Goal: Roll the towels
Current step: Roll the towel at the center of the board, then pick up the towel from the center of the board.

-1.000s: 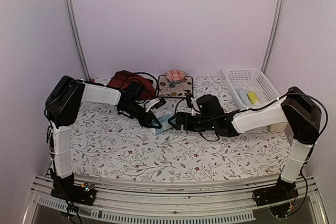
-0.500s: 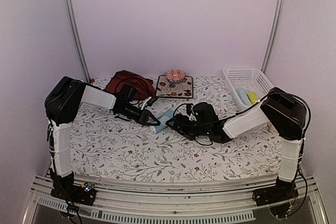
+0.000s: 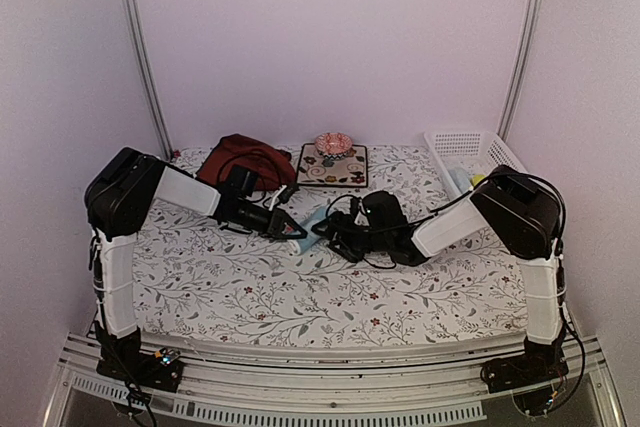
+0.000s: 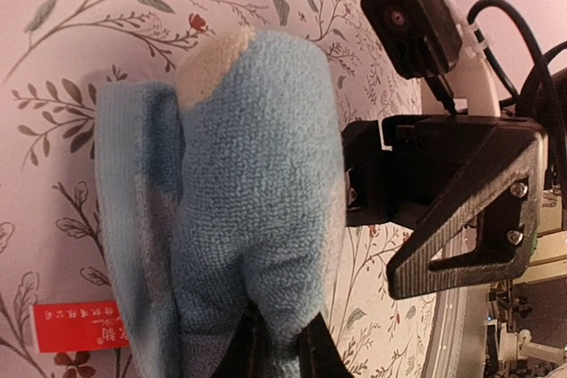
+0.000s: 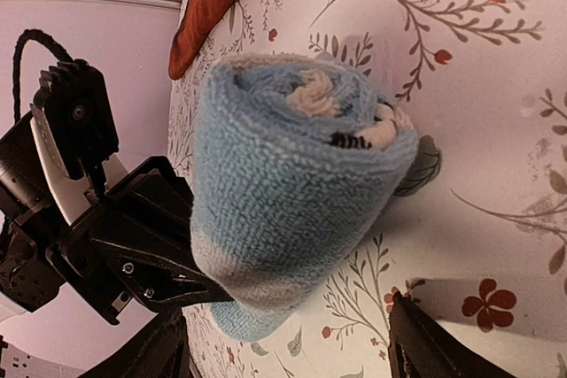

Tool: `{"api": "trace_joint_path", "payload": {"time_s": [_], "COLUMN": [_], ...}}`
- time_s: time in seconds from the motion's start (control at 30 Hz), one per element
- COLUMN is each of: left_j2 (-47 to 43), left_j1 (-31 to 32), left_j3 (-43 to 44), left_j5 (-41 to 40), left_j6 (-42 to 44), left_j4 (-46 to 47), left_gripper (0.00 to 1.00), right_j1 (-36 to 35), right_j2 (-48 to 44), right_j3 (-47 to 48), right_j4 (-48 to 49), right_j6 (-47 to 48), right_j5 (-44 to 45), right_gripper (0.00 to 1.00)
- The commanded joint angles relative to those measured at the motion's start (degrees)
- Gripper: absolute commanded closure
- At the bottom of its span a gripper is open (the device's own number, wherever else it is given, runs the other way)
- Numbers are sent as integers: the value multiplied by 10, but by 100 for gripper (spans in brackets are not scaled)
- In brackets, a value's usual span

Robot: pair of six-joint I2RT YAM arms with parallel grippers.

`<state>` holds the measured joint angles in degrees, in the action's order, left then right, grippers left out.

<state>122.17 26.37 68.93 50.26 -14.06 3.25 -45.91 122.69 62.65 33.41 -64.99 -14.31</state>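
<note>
A light blue towel (image 3: 312,223), rolled into a tube with a cream print at its end, lies mid-table between both grippers. My left gripper (image 4: 279,351) is shut on the near end of this roll (image 4: 257,183). My right gripper (image 5: 288,343) is open, one finger on each side of the roll (image 5: 292,183); a gap shows at the right finger. In the top view the left gripper (image 3: 296,230) meets the roll from the left and the right gripper (image 3: 327,233) from the right. A dark red towel (image 3: 238,154) lies crumpled at the back left.
A square dark floral mat (image 3: 333,165) with a pink round thing (image 3: 334,142) on it sits at the back centre. A white basket (image 3: 462,145) stands at the back right, partly behind my right arm. The towel's red label (image 4: 75,326) lies on the floral table covering (image 3: 300,297).
My right arm has swung left and brought its gripper up to the roll, its jaws narrowing a little. The left gripper has stayed shut on the towel and shifted slightly left.
</note>
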Motion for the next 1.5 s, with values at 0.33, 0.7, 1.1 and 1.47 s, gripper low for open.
{"api": "trace_joint_path", "payload": {"time_s": [0.33, 0.7, 1.1, 1.47], "left_j2": [25, 40, 48, 57], "left_j1": [-4, -11, -20, -20], "left_j3": [-13, -14, -20, -8], "left_j5": [6, 27, 51, 71], "left_j6": [-89, -102, -114, -84], "left_j4": [18, 23, 43, 15], "left_gripper": [100, 97, 95, 87], "right_j1": [7, 16, 16, 18], "right_j2": [69, 110, 157, 185], "right_j3": [62, 104, 148, 179], "right_j4": [7, 8, -9, -23], "right_j6": [-33, -48, -46, -25], "right_j5": [-41, -32, -52, -70], "right_gripper": [24, 28, 35, 62]}}
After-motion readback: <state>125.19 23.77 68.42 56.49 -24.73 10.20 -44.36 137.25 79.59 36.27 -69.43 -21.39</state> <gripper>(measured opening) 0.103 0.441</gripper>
